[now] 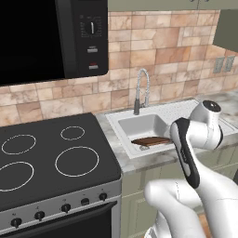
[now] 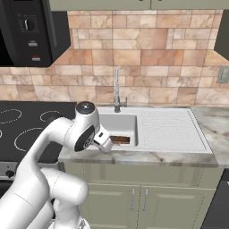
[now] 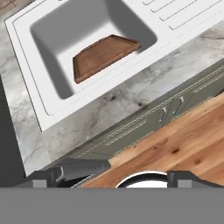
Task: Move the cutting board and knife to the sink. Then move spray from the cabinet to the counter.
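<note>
Cutting board (image 3: 103, 56) is down in the sink (image 3: 26, 41), lying tilted w/ one end propped against the basin wall; reddish-brown wood, raised rim visible. From the left base view it shows as a dark brown slab (image 1: 151, 140) at the near side of the basin, partly behind the arm; in the right base view just a sliver of it (image 2: 120, 140) peeks past the robot's hand. Can't make out the knife anywhere, too small or hidden.

Gripper (image 3: 116, 178) is released, jaws spread wide w/ nothing between them, fingertips (image 3: 48, 177) dark at the bottom of the hand view. Hand hangs out in front of the counter (image 3: 127, 98) edge, above the wooden floor (image 3: 175, 140) & the sage-green base cabinet doors (image 3: 170, 109), well apart from the board. In the right base view the hand (image 2: 103, 141) sits just at the counter's front edge, beside the basin.

Faucet (image 1: 142, 90) stands behind the sink. Black stovetop (image 1: 46, 158) to the left, microwave (image 1: 46, 37) above it. Drainboard (image 2: 167, 127) right of the basin.
</note>
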